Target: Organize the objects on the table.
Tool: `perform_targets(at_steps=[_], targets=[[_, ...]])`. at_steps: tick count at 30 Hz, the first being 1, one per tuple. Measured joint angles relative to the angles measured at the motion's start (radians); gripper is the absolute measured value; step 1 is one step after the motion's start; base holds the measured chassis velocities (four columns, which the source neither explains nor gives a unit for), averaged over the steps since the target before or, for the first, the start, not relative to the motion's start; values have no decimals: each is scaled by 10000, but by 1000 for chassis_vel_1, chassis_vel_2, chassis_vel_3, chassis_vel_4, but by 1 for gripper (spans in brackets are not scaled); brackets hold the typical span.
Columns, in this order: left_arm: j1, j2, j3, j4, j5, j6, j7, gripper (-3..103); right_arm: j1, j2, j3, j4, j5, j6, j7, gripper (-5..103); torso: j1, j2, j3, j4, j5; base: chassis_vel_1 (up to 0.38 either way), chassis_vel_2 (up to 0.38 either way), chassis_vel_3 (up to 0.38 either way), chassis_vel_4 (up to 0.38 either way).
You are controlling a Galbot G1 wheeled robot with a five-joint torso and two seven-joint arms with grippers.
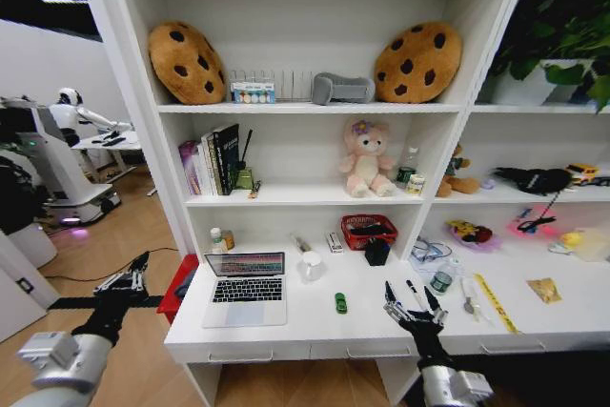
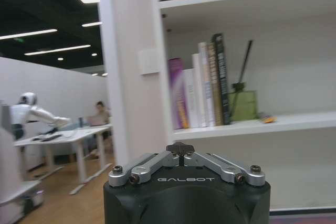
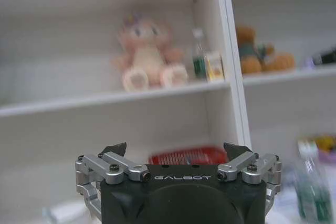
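Right end effector [image 1: 414, 298] splayed above table [image 1: 315, 326] edge.

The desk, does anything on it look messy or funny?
Yes. On the white desk, the tiny green toy car sits alone beside the open laptop. Pens and a yellow ruler lie loose at different angles near the right gripper. Nothing looks spilled or broken.
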Motion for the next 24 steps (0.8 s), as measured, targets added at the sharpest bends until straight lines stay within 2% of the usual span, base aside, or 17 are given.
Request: perform_targets(at_steps=[1,2,6,7,9,12,14,16,17,18,20,24], targets=[[527,-188,-663,-38,8,68,-71,0,12,-545,-119,-501,378,-199,94,100,1,0,2,0,23,0,0,0,0],[759,-356,-924,-128,8,72,-77,0,72,-833,-161,-685,460,-231,110,100,1,0,1,24,15,0,0,0,0],[1222,-793,-1224,-432,173,86,-109,0,159,-1406,-282,-925,599,-271,120,100,-1,0,1,13,12,0,0,0,0],[1386,-967,-1249,-593,268,86,-101,0,201,-1518,-307,-941,607,-269,111,100,0,0,1,3,15,0,0,0,0],[1569,-1166,-1253,-692,396,82,-32,0,237,-1581,-297,-941,573,-203,45,100,0,0,1,5,10,0,0,0,0],[1764,-1296,-1355,-727,455,67,78,0,207,-1587,-190,-933,485,-35,-102,100,0,0,1,13,12,0,0,0,0],[1809,-1144,-1633,-727,226,66,90,0,131,-1505,-95,-928,453,67,-200,100,0,0,1,15,5,0,0,0,0],[1782,-827,-2325,-732,-333,65,90,0,31,-1288,-62,-958,315,241,-316,100,0,0,1,2,11,0,0,0,0],[1714,-647,-2882,-733,-844,59,108,0,1,-1113,-74,-964,123,354,-423,100,0,0,1,1,10,0,0,0,0],[1714,-647,-2882,-733,-844,59,108,0,1,-1113,-74,-964,123,354,-423,100,0,0,1,1,10,0,0,0,0],[1580,-448,-3327,-491,-1372,31,145,0,100,-770,-199,-929,-300,464,-536,100,-1,0,1,6,11,0,0,0,0],[1408,-172,-3042,-148,-1239,-82,482,0,197,-482,-396,-586,-971,529,-620,100,0,0,1,13,9,0,0,0,0]])
